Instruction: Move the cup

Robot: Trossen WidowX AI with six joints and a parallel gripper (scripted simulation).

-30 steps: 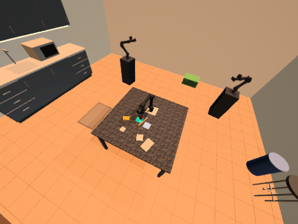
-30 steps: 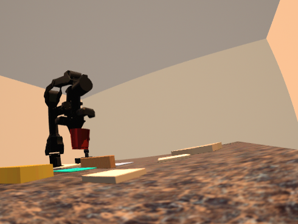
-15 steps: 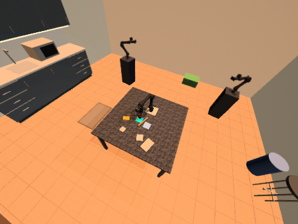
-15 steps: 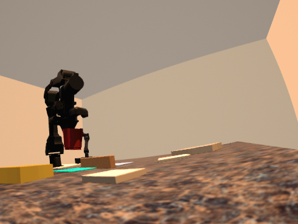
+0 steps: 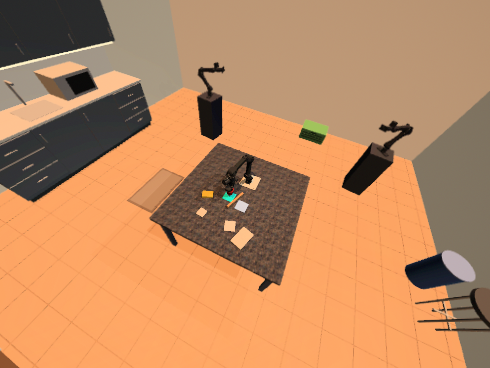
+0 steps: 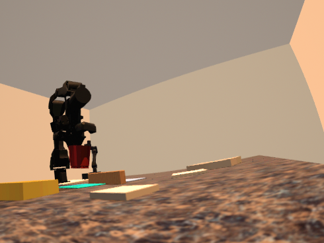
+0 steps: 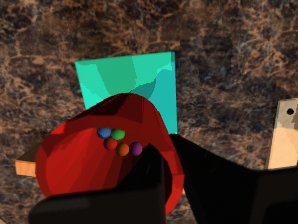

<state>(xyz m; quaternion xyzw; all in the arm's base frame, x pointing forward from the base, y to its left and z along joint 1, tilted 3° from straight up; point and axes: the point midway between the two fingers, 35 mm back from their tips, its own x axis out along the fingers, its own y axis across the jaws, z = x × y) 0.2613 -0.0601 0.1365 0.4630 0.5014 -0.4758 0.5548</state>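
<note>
The red cup is held upright in the air. My gripper is shut on its wall, one finger inside and one outside. Several marbles lie together inside the cup in the wrist view. The turquoise pad is below the cup, partly hidden by it in the wrist view; a gap shows between them in the exterior view. The pale grey pad lies on the other side of the orange bar, with nothing on it.
The orange bar lies between the pads. A yellow block is left of the turquoise pad in the top view. Flat beige pieces lie elsewhere on the dark table.
</note>
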